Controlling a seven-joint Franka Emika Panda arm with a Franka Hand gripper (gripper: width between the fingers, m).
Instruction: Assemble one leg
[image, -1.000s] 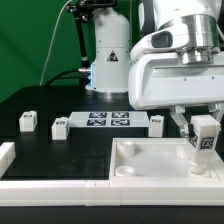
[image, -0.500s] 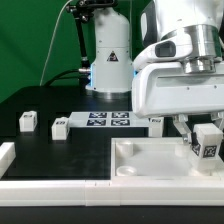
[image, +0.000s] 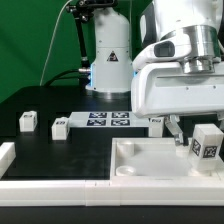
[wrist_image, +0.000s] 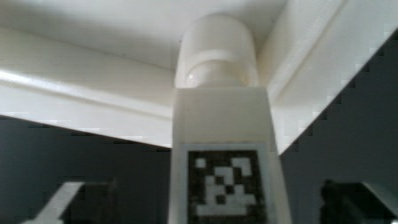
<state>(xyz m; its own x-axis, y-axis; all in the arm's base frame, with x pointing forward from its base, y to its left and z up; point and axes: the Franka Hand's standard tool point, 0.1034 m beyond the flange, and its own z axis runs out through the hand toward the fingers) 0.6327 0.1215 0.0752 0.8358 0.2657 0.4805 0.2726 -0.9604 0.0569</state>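
Note:
The leg (image: 207, 143), a small white block with a tag, stands tilted over the far right of the large white panel (image: 140, 162). Its lower end is at the panel's surface. My gripper (image: 203, 138) straddles it; one dark finger (image: 180, 130) shows just to the exterior view's left of the leg, with a small gap. In the wrist view the leg (wrist_image: 222, 130) runs up the middle to a rounded end at the panel (wrist_image: 71, 85). The gripper (wrist_image: 210, 205) is open there, with dark gaps between the leg and both fingers (wrist_image: 71, 200).
Three more small white legs lie on the black table, one far left (image: 28, 122), one by it (image: 60, 127) and one near the arm (image: 156, 123). The marker board (image: 108, 120) lies between them. A white ledge (image: 6, 156) borders the front left.
Over the last second the hand came lower and turned. The leg sank a little, shifted slightly to the exterior view's right and went from upright to tilted. The last half second shows almost no movement except the gripper opening.

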